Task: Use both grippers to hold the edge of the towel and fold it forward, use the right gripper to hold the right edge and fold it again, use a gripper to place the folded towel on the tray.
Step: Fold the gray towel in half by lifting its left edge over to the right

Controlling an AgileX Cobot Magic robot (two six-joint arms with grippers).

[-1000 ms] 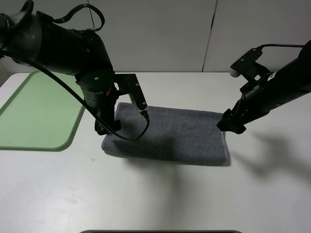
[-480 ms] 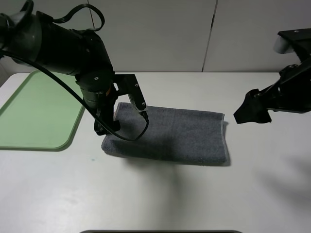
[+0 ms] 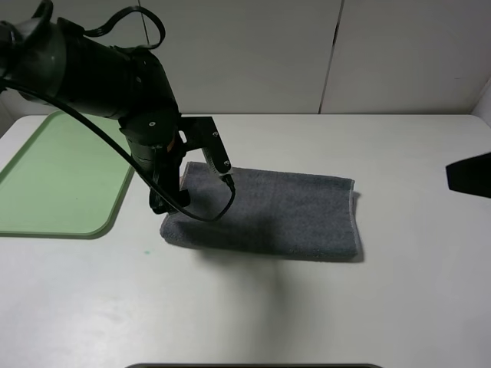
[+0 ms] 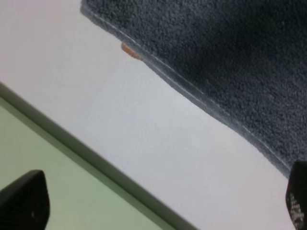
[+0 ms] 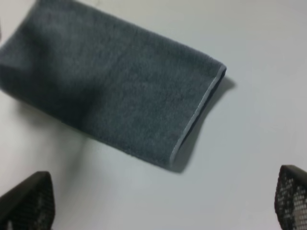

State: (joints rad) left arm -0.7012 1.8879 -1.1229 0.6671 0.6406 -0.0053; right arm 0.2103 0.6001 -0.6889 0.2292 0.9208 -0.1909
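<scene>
Two grippers are taken in by the exterior high camera. The left gripper [image 3: 170,198] is held low at the nine o'clock end of the towel [image 3: 276,215], and its arm covers that corner, so contact cannot be told. The towel is laid folded into a long band on the table [image 3: 253,307]. The tray [image 3: 54,176] is set at nine o'clock of the towel, beyond the arm and apart from the cloth. Only a black tip of the right gripper [image 3: 469,175] is shown at three o'clock, well apart from the towel.

From the left wrist, the left gripper [image 4: 160,203] is spread wide and nothing is held. Bare table and the tray's rim [image 4: 96,163] are seen between the fingertips [image 4: 24,203]. The towel's stitched hem, with an orange patch [image 4: 130,51], lies near.

From the right wrist, the right gripper [image 5: 158,201] is likewise spread wide and empty over bare table. The right edge [image 5: 197,115] of the towel is kept clear of both fingertips.
</scene>
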